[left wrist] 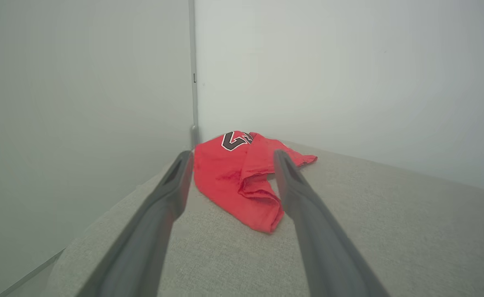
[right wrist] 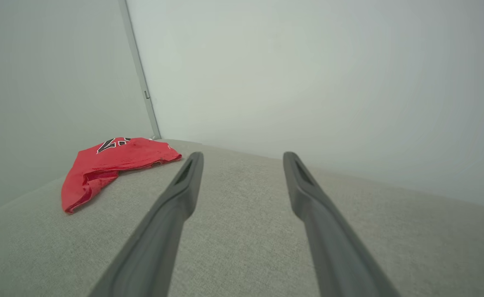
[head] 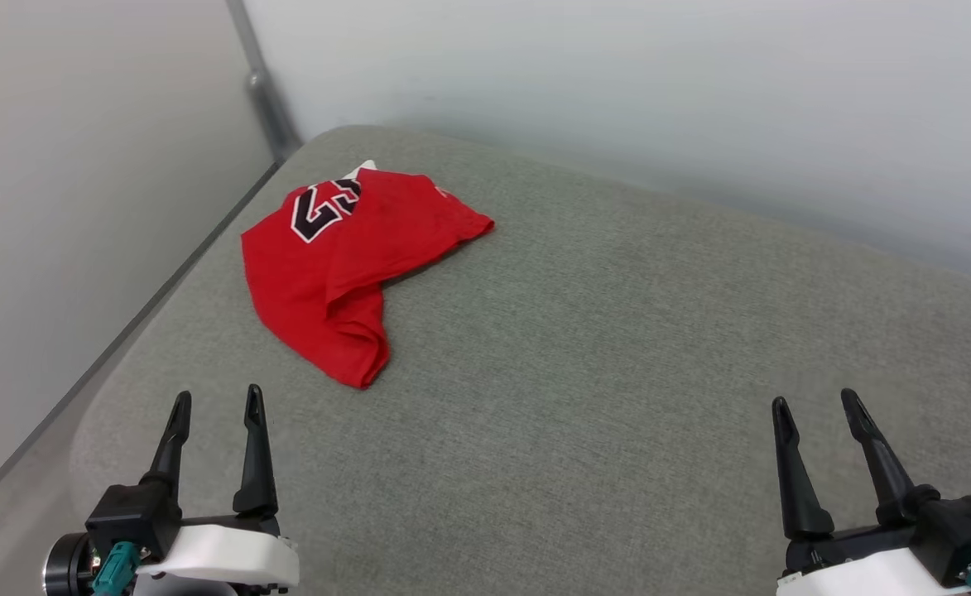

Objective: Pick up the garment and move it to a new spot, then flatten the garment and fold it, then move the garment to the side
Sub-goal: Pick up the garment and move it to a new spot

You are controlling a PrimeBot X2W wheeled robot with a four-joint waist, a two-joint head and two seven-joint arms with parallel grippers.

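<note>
Grey cushion (head: 617, 372): crumpled garment (head: 344, 265), lettering partly hidden.

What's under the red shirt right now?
The garment lies crumpled on the grey cushion, near its far left corner. Its folds cover whatever else might sit beneath, so I can't tell.

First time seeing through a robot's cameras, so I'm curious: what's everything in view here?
jersey shirt: one, red with black number, crumpled on the pad's far left.
fabric pad: one, grey, under the shirt.
walls: two, pale grey, behind and left of the pad.
corner strip: one, grey, where the walls meet.
left claw: one, dark fingers, open, lower left, clear of the shirt.
right claw: one, dark fingers, open, lower right.
</note>
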